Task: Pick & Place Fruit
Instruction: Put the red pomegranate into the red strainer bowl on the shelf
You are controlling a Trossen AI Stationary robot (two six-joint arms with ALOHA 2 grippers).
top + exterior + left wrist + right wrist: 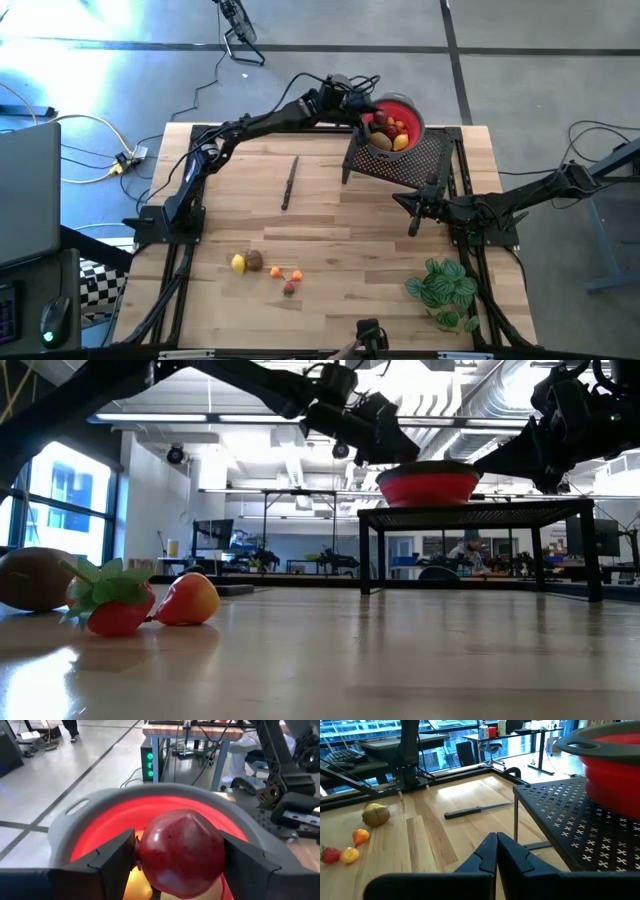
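A red bowl with a grey rim (408, 108) stands on a black perforated stand (425, 160) at the table's far right and holds several yellow and orange fruit (398, 140). My left gripper (368, 112) reaches over the bowl's near-left rim, shut on a dark red round fruit (182, 852). More fruit lie on the table near the front: a yellow one (238, 263), a brown one (254, 260), small orange ones (277, 272) and a strawberry (289, 288). My right gripper (415, 218) waits shut beside the stand's near side. My left gripper pinches the dark red fruit by two opposite sides (145, 851) between its two fingers (117, 862). The fingers come almost level, slanting a little down, from the table's left. The fruit is lifted clear over the bowl's inside (115, 820), above a yellow fruit (136, 887).
A thin dark knife (290, 183) lies mid-table. A green leafy plant (445, 290) sits at the near right corner. A wide stretch of bare wood lies between the knife and the stand. Cables and a monitor lie off the table's left.
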